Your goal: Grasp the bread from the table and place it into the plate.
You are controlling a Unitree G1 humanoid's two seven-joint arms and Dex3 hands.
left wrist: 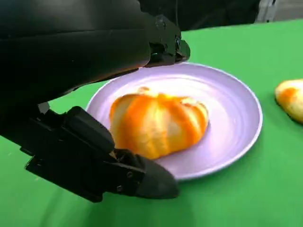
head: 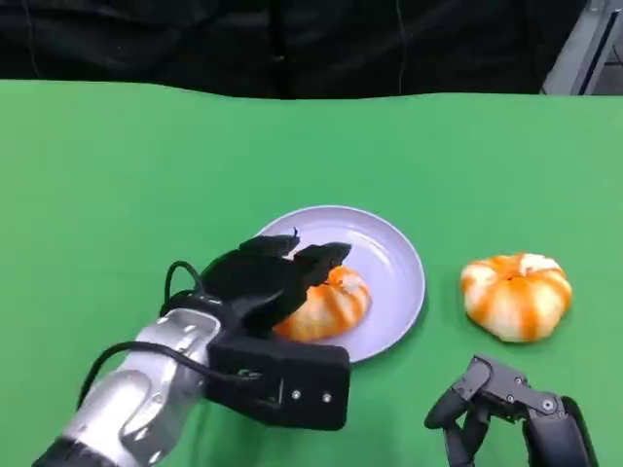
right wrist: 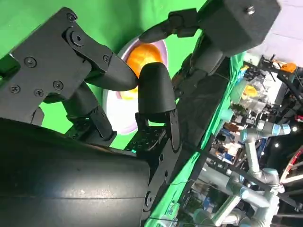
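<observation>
An orange-and-white striped bread [head: 331, 305] [left wrist: 158, 125] [right wrist: 144, 54] lies on the lilac plate [head: 389, 255] [left wrist: 227, 109], near its front-left side. My left hand [head: 273, 282] hovers around it with fingers [left wrist: 163, 42] spread above and the thumb [left wrist: 142, 179] low in front of the plate rim; a gap shows between them and the bread. A second striped bread [head: 516, 295] [left wrist: 291, 97] sits on the green table to the right of the plate. My right hand [head: 501, 409] rests at the front right, fingers [right wrist: 154, 94] curled in, holding nothing.
The green table [head: 117, 175] stretches wide to the left and behind the plate. A black curtain [head: 292, 39] runs along its far edge. A black cable [head: 180, 277] loops beside my left wrist.
</observation>
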